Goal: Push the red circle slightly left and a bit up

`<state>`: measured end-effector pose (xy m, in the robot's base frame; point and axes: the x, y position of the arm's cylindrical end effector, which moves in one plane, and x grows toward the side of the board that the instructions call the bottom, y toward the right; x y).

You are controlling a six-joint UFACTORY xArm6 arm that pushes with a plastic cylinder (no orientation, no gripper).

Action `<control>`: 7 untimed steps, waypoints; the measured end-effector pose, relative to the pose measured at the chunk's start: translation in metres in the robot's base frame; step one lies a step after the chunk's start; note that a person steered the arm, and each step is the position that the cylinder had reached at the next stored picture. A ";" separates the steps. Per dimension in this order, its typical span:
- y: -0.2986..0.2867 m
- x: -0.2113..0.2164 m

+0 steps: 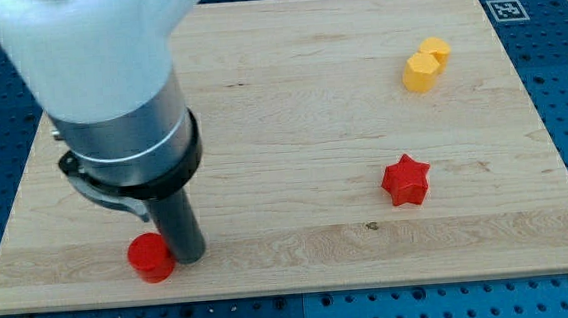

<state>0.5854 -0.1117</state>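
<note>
The red circle (151, 257) lies near the bottom left of the wooden board (290, 98). My tip (190, 258) stands right next to it on its right side, touching or almost touching its edge. The dark rod rises from the tip into the large grey and white arm body, which hides the board's upper left part. A red star (406, 181) lies to the right of the middle. A yellow block (425, 65), made of two joined lobes, lies at the upper right.
The board's bottom edge runs just below the red circle, and its left edge is close by. A blue perforated table surrounds the board. A black and white marker tag (506, 9) sits at the top right corner.
</note>
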 end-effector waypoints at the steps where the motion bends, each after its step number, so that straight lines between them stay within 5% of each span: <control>1: -0.022 0.000; 7: -0.042 0.033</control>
<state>0.6182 -0.1534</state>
